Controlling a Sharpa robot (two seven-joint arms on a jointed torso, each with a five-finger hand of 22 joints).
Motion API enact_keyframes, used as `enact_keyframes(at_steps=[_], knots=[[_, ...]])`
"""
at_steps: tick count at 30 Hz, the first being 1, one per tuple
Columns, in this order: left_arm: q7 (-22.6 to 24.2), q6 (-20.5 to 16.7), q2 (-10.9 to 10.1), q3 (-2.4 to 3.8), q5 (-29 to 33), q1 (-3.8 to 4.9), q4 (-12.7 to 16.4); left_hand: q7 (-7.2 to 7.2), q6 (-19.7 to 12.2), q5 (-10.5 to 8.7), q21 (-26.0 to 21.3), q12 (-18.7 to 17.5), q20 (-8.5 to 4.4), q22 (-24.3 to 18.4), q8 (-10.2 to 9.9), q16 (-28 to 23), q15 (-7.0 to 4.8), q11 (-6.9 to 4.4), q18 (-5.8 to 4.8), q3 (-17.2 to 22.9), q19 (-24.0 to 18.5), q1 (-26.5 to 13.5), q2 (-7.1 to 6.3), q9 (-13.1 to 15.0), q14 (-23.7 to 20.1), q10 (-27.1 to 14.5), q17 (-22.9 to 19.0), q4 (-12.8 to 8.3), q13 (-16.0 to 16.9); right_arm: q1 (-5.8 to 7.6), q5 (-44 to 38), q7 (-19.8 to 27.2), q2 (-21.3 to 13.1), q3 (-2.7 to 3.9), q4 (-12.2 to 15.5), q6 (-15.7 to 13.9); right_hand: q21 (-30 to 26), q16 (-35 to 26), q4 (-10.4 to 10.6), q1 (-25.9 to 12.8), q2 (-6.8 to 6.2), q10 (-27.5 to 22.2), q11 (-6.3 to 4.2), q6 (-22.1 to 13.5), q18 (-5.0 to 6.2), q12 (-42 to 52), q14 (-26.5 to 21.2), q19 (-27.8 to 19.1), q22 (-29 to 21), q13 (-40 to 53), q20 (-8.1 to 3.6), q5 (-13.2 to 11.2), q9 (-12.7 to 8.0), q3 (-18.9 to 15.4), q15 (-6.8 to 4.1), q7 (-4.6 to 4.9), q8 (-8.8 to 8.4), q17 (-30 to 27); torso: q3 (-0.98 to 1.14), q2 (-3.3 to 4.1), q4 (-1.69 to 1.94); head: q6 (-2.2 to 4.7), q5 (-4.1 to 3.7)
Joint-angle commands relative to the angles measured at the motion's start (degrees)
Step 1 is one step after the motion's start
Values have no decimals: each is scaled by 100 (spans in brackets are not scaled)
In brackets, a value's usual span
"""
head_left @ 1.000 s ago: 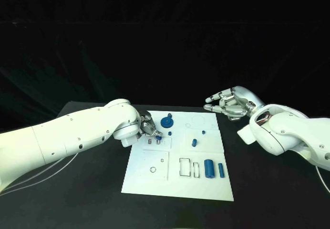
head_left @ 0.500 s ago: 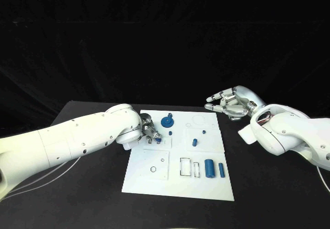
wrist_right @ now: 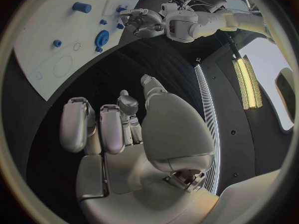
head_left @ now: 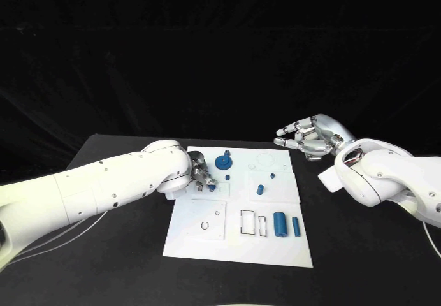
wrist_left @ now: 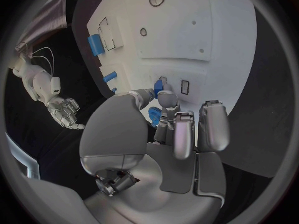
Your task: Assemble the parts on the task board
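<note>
The white task board (head_left: 207, 239) lies mid-table. My left hand (head_left: 199, 176) is low over its far left part and pinches a small blue part (wrist_left: 159, 86) between thumb and finger, its tip just at a small slot (wrist_left: 164, 79) in the board (wrist_left: 218, 30). A blue round part (head_left: 224, 163) stands just right of that hand. Two blue cylinders (head_left: 279, 225) (head_left: 295, 225) lie near the board's right edge, beside two outlined slots (head_left: 248, 222). Small blue pegs (head_left: 260, 189) (head_left: 227, 178) stand mid-board. My right hand (head_left: 308, 139) hovers with fingers apart and nothing in it, off the board's far right corner.
Black table (head_left: 110, 255) surrounds the board on all sides. A small ring (head_left: 203, 225) is marked on the board's left panel. The right wrist view shows the board (wrist_right: 50, 45) and my left hand (wrist_right: 144, 23) beyond my right hand (wrist_right: 124, 134).
My left hand has edged slightly right and lower over the board's far left part, still holding the small blue part. The right hand has not moved.
</note>
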Motion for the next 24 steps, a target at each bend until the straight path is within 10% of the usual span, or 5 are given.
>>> enact_keyframes(at_steps=[1, 24], knots=[[18, 271, 16, 2, -386, -5, 43, -38, -4, -7, 45, 0, -35, 26, 47, 18, -42, -4, -119, 1065, 19, -62, 16, 25, 549, 19, 1334, -1062, 8, -3, 89, -8, 0, -1, 1, 65, -18, -21, 11, -43, 2, -48, 5, -1, 66, -25, 150, -28, 475, -8, -2, 31, -5, -35, -27, 15, 38, -5, -2, -1, 2, -2, 6], [-40, 578, -9, 1, -1040, -17, 146, -74, -10, -11, 138, 237, -53, 226, 165, 19, -63, -33, -161, 1079, 149, -183, -29, 108, 550, 179, 1335, -1128, 181, -5, 15, -10, -10, -1, -27, 105, -40, -38, 31, -60, 18, -53, 7, 0, 69, -22, 142, -36, 464, -7, 0, 44, -5, -51, -25, 16, 47, -19, 1, -3, 1, -23, 31]])
